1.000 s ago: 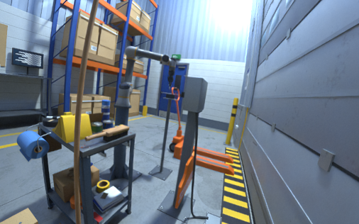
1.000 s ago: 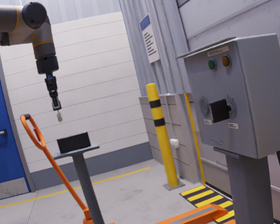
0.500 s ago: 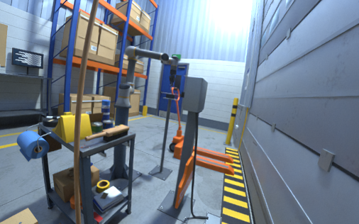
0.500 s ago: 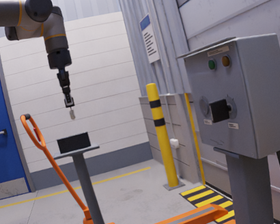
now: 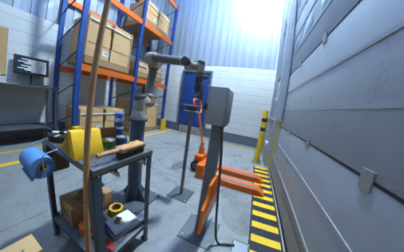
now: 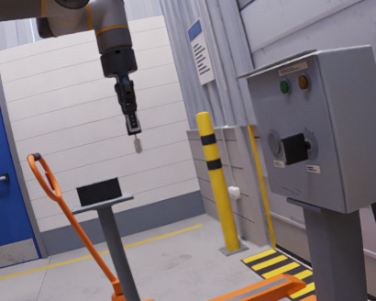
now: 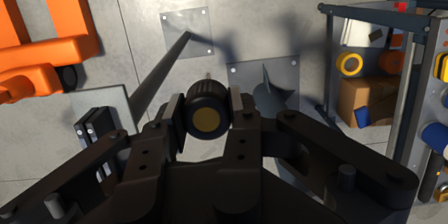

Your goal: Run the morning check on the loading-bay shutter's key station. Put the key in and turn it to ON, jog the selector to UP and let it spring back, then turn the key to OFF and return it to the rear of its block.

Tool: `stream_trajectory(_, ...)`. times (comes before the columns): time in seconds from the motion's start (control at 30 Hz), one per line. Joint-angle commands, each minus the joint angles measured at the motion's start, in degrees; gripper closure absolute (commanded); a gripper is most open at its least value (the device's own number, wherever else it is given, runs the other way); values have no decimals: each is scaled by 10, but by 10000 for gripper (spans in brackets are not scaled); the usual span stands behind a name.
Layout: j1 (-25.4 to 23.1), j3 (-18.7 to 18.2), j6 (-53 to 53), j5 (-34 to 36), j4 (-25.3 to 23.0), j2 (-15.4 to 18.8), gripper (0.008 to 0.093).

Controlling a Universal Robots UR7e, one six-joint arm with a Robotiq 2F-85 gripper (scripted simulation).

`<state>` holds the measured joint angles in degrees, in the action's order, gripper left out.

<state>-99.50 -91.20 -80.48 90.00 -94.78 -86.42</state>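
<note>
My gripper (image 6: 134, 132) points straight down in mid-air, above and to the right of the black key block (image 6: 99, 192) on its thin stand, and it grips the key (image 7: 206, 111) by its round black head with the blade (image 6: 137, 146) hanging below. The grey key station box (image 6: 322, 128) stands on a post to the right, well clear of the gripper. Its face carries a green and an amber lamp, a round keyhole (image 6: 274, 142) and a black selector knob (image 6: 295, 148). In the wrist camera the block (image 7: 93, 125) sits to the lower left of the key.
A trolley (image 5: 97, 175) with boxes, tape and a brush stands near the arm's base. An orange pallet jack (image 6: 69, 215) sits beside the block stand. A yellow-and-black bollard (image 6: 215, 181) stands by the shutter wall. Shelving with cartons lines the far side.
</note>
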Motion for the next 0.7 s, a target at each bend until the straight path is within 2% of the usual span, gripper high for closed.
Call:
stream_trajectory(0.0,8,4,-8,0,0,4,934)
stream_trajectory(0.33,89,58,-90,0,6,51,934)
stream_trajectory(0.67,140,113,-140,0,15,97,934)
